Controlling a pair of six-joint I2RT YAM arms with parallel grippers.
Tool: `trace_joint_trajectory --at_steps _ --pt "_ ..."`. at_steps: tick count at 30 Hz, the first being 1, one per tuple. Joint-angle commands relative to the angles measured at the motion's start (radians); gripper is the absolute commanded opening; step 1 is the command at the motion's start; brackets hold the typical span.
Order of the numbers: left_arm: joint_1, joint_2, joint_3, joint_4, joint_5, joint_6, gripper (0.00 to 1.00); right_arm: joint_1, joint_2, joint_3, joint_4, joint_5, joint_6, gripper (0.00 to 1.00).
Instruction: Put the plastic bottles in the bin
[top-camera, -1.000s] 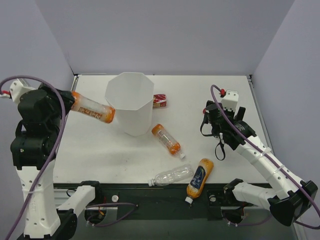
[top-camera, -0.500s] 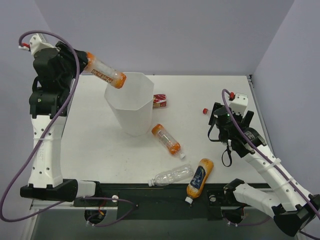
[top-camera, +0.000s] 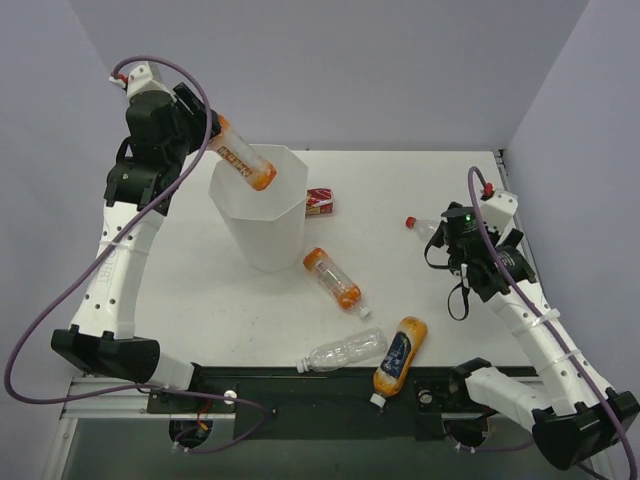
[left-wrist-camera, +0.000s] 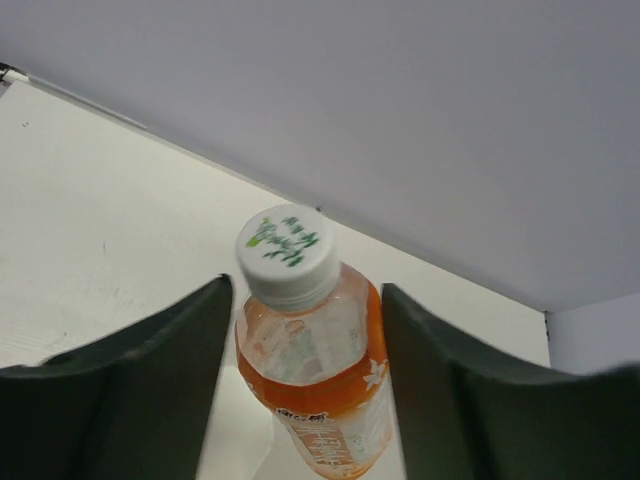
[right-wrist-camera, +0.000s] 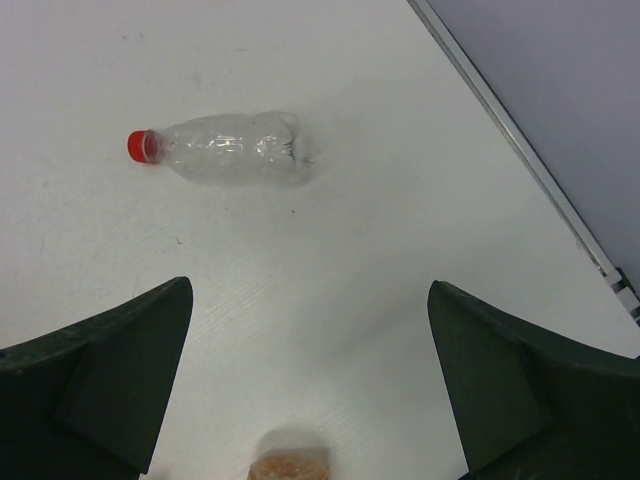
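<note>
My left gripper (top-camera: 218, 135) is raised and opening around a clear bottle with orange bands (top-camera: 245, 160), tilted bottom-down over the back left rim of the white octagonal bin (top-camera: 262, 215). In the left wrist view the jaws (left-wrist-camera: 303, 290) flank this bottle (left-wrist-camera: 315, 390), its white cap toward the camera. On the table lie another orange-banded bottle (top-camera: 331, 278), an all-clear bottle (top-camera: 345, 350) and an orange bottle with a dark blue label (top-camera: 398, 355). My right gripper (top-camera: 445, 240) is open and empty above the table (right-wrist-camera: 308, 290).
A clear bottle with a red cap (right-wrist-camera: 225, 150) lies just ahead of my right gripper; it also shows in the top view (top-camera: 422, 227). A small red box (top-camera: 320, 200) sits behind the bin on the right. The table's right edge (right-wrist-camera: 540, 180) is close.
My left arm has swung the held bottle from beside the bin to over its rim. My right arm has drawn back to the right, uncovering the red-capped bottle.
</note>
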Motion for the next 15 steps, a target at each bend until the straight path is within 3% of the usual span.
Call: trace_joint_trajectory --at_steps 1,2,7,11,15 --pt "-0.015 -0.008 0.005 0.029 -0.018 0.07 0.79 -0.121 0.043 0.026 -0.051 -0.14 0.145 0.97" --pt "-0.018 -0.013 0.007 0.024 -0.021 0.075 0.84 -0.168 0.049 0.024 -0.051 -0.168 0.162 0.97" --pt "-0.019 -0.046 0.059 -0.021 -0.011 0.095 0.88 -0.239 0.084 0.019 -0.022 -0.205 0.233 0.96" --pt "-0.018 -0.12 0.05 -0.06 -0.012 0.099 0.89 -0.244 0.177 0.074 -0.007 -0.167 0.109 0.96" --pt "-0.018 -0.23 -0.056 -0.069 -0.024 0.09 0.9 -0.25 0.279 0.127 -0.031 -0.14 0.03 0.99"
